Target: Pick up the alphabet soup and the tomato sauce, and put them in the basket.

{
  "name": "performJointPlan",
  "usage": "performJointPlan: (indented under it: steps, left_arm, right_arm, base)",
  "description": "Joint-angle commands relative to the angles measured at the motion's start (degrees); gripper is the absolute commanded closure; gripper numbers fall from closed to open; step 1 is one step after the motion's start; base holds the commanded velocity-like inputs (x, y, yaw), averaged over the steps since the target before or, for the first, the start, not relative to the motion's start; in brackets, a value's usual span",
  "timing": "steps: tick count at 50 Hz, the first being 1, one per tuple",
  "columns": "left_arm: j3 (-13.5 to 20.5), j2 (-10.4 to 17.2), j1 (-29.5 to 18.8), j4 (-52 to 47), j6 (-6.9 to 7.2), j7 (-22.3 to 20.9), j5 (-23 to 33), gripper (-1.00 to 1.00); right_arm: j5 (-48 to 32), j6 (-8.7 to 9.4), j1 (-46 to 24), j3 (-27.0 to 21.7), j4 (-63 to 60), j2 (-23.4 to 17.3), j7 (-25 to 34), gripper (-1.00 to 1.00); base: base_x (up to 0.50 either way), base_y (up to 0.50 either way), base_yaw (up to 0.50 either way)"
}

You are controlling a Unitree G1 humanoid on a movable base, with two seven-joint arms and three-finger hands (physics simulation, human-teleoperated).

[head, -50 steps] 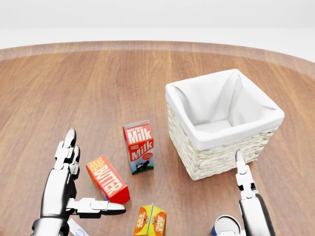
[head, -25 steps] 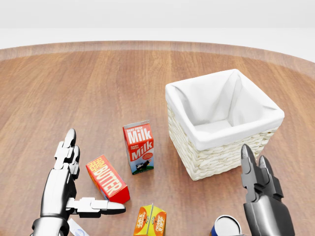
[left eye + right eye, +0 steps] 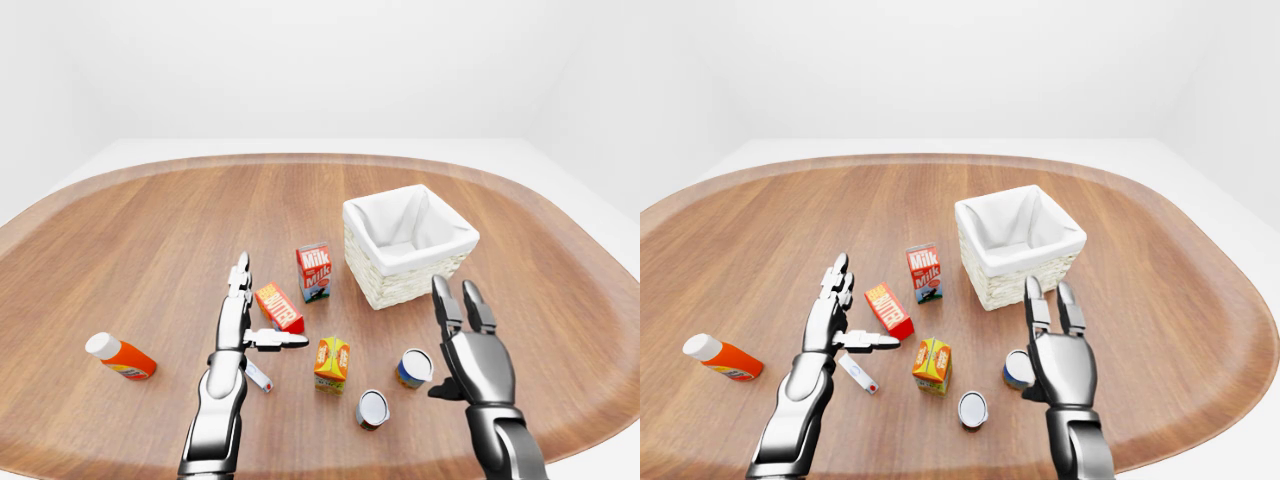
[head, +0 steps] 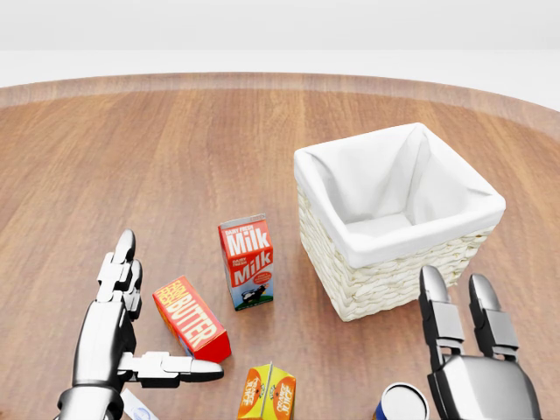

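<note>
Wicker basket (image 3: 410, 245) with its white liner stands empty. Below it in the left-eye view, the blue-labelled can (image 3: 411, 368) stands upright and the other can (image 3: 371, 408) does too, both untouched. Right hand (image 3: 472, 350) hovers spread beside the blue one; left hand (image 3: 243, 325) is spread too. Still reaching: next it must close round that can.

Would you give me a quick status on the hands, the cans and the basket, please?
Left hand and right hand open, holding nothing. Two cans on the table beside the right hand. Basket holds neither; juice carton stands left of the cans.
</note>
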Motion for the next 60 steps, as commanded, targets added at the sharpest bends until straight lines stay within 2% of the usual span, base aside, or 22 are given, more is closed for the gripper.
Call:
performJointPlan:
  steps: [1,18,20,21,26,30,41,45,46,49,53,55,59,60]
  left_arm:
    - [0.1,0.0,-0.3,0.6,-0.85,-0.6,-0.9,-1.0]
    - [0.1,0.0,-0.2,0.3,-0.6,-0.6,-0.9,-1.0]
    - [0.1,0.0,-0.2,0.9,-1.13,-0.6,-0.9,-1.0]
    - [0.0,0.0,-0.1,0.3,-0.62,-0.6,-0.8,-1.0]
    - [0.1,0.0,-0.2,0.7,-0.84,-0.6,-0.9,-1.0]
    - [0.0,0.0,-0.1,-0.2,-0.1,-0.6,-0.8,-1.0]
    - [0.1,0.0,-0.3,0.4,-0.34,-0.5,-0.9,-1.0]
    - [0.1,0.0,-0.4,0.6,-0.36,-0.4,-0.9,-1.0]
    - [0.2,0.0,-0.4,0.7,-0.48,-0.4,-1.0,-1.0]
    - [0.1,0.0,-0.4,0.4,-0.27,-0.4,-1.0,-1.0]
    - [0.2,0.0,-0.5,0.9,-0.56,-0.4,-1.1,-1.0]
    - [0.2,0.0,-0.5,0.9,-0.52,-0.4,-1.1,-1.0]
    - [0.2,0.0,-0.5,0.9,-0.61,-0.4,-1.0,-1.0]
    - [0.2,0.0,-0.6,1.0,-0.6,-0.4,-1.0,-1.0]
  right_arm:
    - [-9.6,0.0,0.8,1.5,2.9,-1.3,-3.1,-1.0]
    - [-15.4,0.0,-0.8,7.2,8.7,-3.5,-6.8,-1.0]
    - [-15.2,0.0,-1.4,7.6,9.8,-3.8,-6.4,-1.0]
    - [-15.3,0.0,-1.8,7.8,10.6,-3.9,-6.5,-1.0]
    - [-15.1,0.0,-3.2,8.4,13.1,-4.3,-6.7,-1.0]
    - [-15.5,0.0,-4.2,9.0,15.3,-4.5,-7.4,-1.0]
    - [-15.5,0.0,-6.0,8.9,18.4,-5.0,-7.4,-1.0]
    - [-15.8,0.0,-7.3,9.1,21.6,-5.1,-8.8,-1.0]
    - [-16.2,0.0,-8.1,9.2,24.5,-5.2,-10.8,-1.0]
    - [-15.5,0.0,-7.9,9.0,22.7,-5.3,-8.9,-1.0]
    - [-16.0,0.0,-9.4,9.3,27.4,-5.4,-11.8,-1.0]
    - [-15.6,0.0,-9.2,9.1,25.7,-5.5,-9.8,-1.0]
    - [-15.6,0.0,-10.5,8.8,28.4,-5.7,-10.7,-1.0]
    - [-15.9,0.0,-11.2,9.0,31.0,-5.6,-12.5,-1.0]
  base:
    - [0.0,0.0,0.0]
    - [0.0,0.0,0.0]
    - [0.0,0.0,0.0]
    - [0.0,0.0,0.0]
    - [0.0,0.0,0.0]
    - [0.0,0.0,0.0]
    - [0.0,0.0,0.0]
    - [0.0,0.0,0.0]
    - [0.0,0.0,0.0]
    - [0.0,0.0,0.0]
    - [0.0,0.0,0.0]
    - [0.0,0.0,0.0]
    - [0.0,0.0,0.0]
    - [0.0,0.0,0.0]
